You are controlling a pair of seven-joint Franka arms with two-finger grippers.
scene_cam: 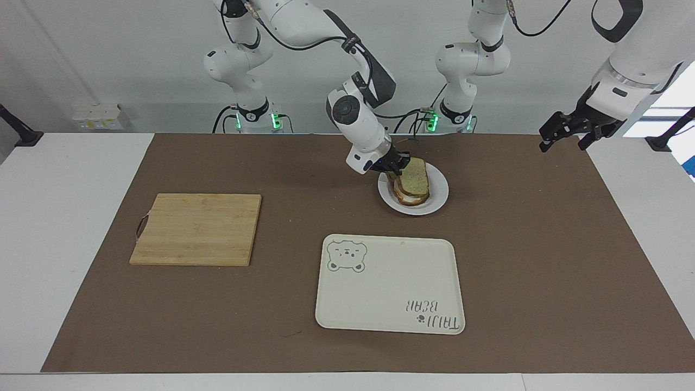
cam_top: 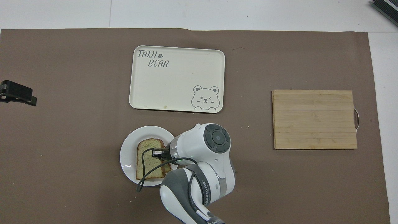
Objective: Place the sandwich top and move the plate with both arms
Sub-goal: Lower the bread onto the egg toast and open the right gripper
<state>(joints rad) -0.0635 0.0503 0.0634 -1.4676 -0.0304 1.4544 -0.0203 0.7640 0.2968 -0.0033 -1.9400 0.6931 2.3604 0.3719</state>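
The sandwich top (scene_cam: 416,176), a speckled slice with brown crust, lies slightly tilted over the egg slice (scene_cam: 411,199) on the white plate (scene_cam: 438,196). My right gripper (scene_cam: 395,165) is shut on the edge of the sandwich top nearest the right arm's end. From overhead the sandwich top (cam_top: 148,157) covers the egg, and the right gripper (cam_top: 157,153) sits at its edge over the plate (cam_top: 127,152). My left gripper (scene_cam: 562,145) hangs open and holding nothing above the mat's side at the left arm's end, and it shows at the overhead view's edge (cam_top: 18,95).
A cream bear-printed tray (scene_cam: 390,285) lies farther from the robots than the plate. A wooden cutting board (scene_cam: 196,229) lies toward the right arm's end. A brown mat (scene_cam: 543,260) covers the table.
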